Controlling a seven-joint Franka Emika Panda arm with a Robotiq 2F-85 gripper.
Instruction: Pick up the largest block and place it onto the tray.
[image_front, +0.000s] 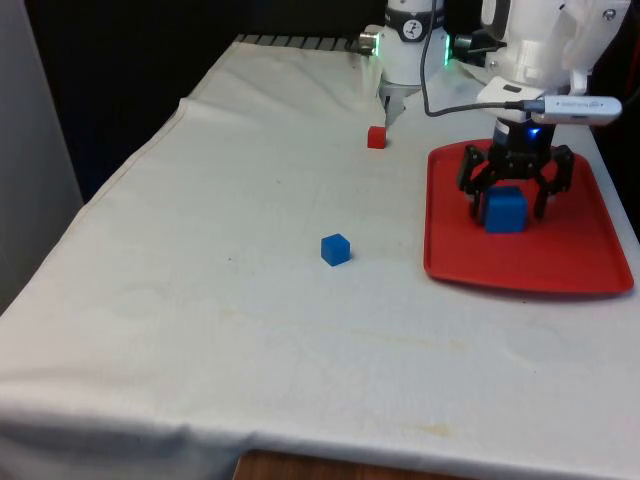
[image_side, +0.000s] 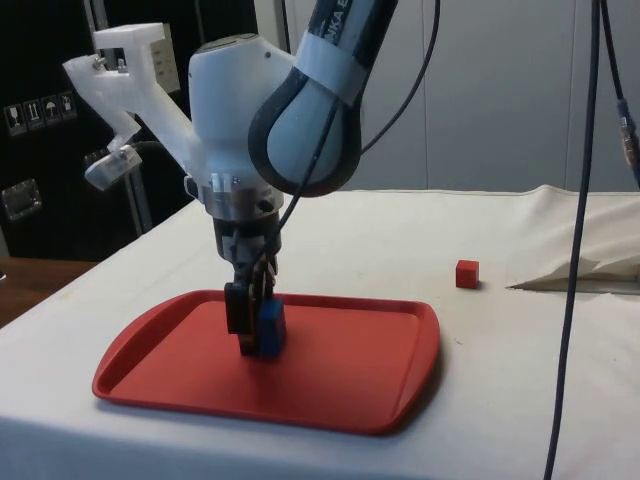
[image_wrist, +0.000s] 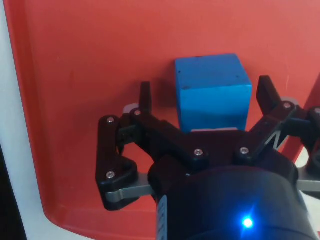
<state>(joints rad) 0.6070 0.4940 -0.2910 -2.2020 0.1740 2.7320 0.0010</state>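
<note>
The largest block, a blue cube (image_front: 505, 210), rests on the red tray (image_front: 570, 262) at the front view's right. My gripper (image_front: 509, 213) is lowered over the cube and stands open, one finger on each side. In the wrist view the fingertips (image_wrist: 145, 95) stay a little apart from the cube (image_wrist: 212, 90), with a wider gap on one side. From the side, the cube (image_side: 272, 325) sits on the tray's floor (image_side: 340, 370), partly behind the near finger (image_side: 240, 315).
A small blue block (image_front: 336, 249) lies on the white cloth near the table's middle. A small red block (image_front: 376, 137) sits farther back near the robot's base, also seen in the side view (image_side: 467, 273). Cables hang beside the arm.
</note>
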